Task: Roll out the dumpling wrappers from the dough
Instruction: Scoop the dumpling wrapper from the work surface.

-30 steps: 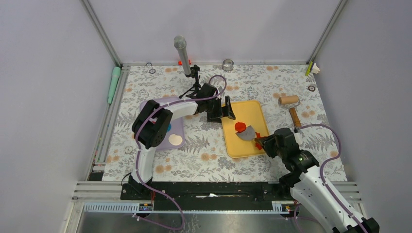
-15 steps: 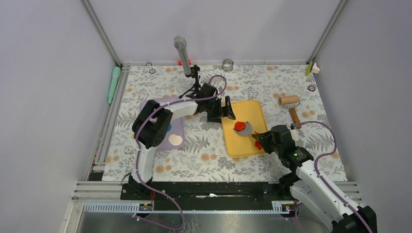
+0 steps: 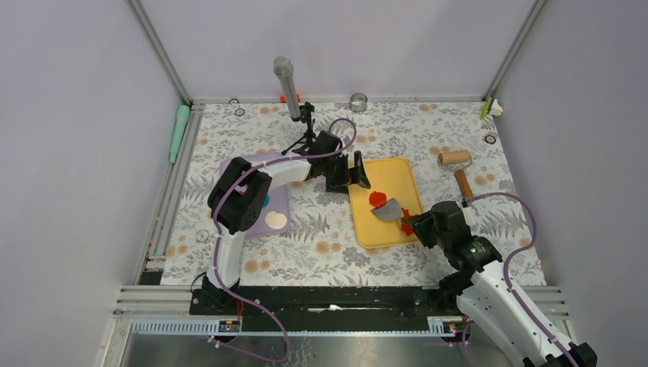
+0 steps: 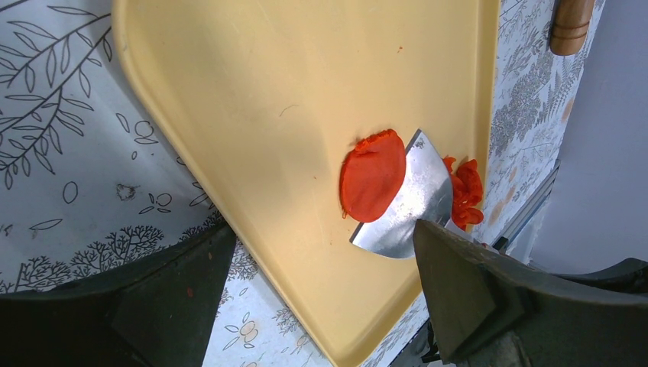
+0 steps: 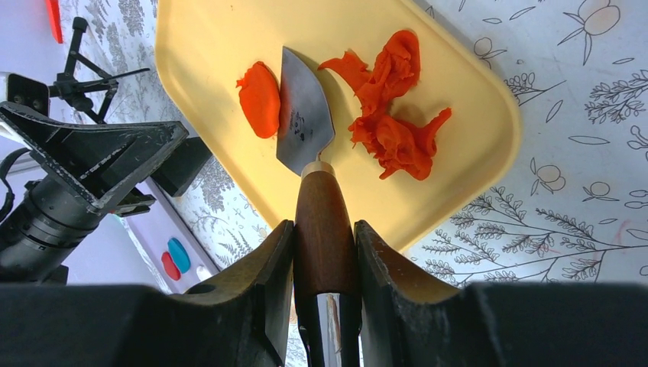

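Right hand (image 5: 324, 229) holds scraper (image 5: 304, 107) against red wrapper (image 5: 260, 99)

The tray (image 3: 397, 174) is yellow. The dumpling wrapper (image 4: 373, 174) is red. The white worktop (image 3: 428, 130) has leaves and orange flowers.

on the yellow tray (image 3: 393, 172) a grey blade (image 3: 390, 209), apparently in the right fingers (image 3: 408, 222), touches a red disc (image 3: 377, 199).

Left arm (image 3: 284, 170) stretched forward, left claw (image 4: 321, 233) wide open, right claw (image 5: 321, 227) clamped on scraper handle (image 5: 321, 191)
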Controlling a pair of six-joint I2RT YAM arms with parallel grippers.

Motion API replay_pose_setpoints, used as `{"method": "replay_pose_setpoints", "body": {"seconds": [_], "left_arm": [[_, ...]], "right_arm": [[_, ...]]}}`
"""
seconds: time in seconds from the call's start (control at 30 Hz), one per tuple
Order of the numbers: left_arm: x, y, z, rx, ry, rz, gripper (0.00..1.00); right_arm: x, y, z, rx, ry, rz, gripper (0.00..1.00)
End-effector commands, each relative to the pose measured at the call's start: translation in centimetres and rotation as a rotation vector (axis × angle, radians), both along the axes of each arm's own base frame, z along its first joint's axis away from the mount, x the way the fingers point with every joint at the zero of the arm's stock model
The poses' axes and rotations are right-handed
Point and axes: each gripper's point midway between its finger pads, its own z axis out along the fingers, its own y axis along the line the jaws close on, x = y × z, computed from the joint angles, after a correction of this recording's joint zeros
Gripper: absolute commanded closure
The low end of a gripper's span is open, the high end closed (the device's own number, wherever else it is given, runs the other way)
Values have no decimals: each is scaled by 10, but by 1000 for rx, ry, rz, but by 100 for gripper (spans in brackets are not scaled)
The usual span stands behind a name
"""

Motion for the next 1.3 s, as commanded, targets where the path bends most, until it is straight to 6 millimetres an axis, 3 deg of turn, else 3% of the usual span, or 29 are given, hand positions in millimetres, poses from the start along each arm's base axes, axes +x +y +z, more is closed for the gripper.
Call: {"method": "replay_pose_setpoints", "body": {"seconds": [0.0, 0.17, 0.37, 0.8, 0.97, 1.13, 1.27], "left_arm": [[-27, 21, -51, 139, 133, -10, 1], [-28, 22, -51, 139, 132, -14, 1], [-29, 20, -49, 125, 137, -19, 1], [-29, 20, -50, 128, 132, -19, 1], [-29, 19, -49, 123, 135, -24, 1], [-29, 22, -34, 140, 116, -43, 1], [-25, 27, -11, 161, 65, -58, 1]], "right_arm": [[-14, -12, -18, -116, 94, 38, 100], [6, -2, -24, -98, 75, 36, 100], [15, 4, -36, -79, 73, 30, 100], [-8, -14, -25, -138, 79, 29, 100], [-5, -11, -33, -126, 72, 33, 100], [15, 5, -41, -95, 38, 73, 100], [26, 9, -31, -114, -10, 107, 100]]}}
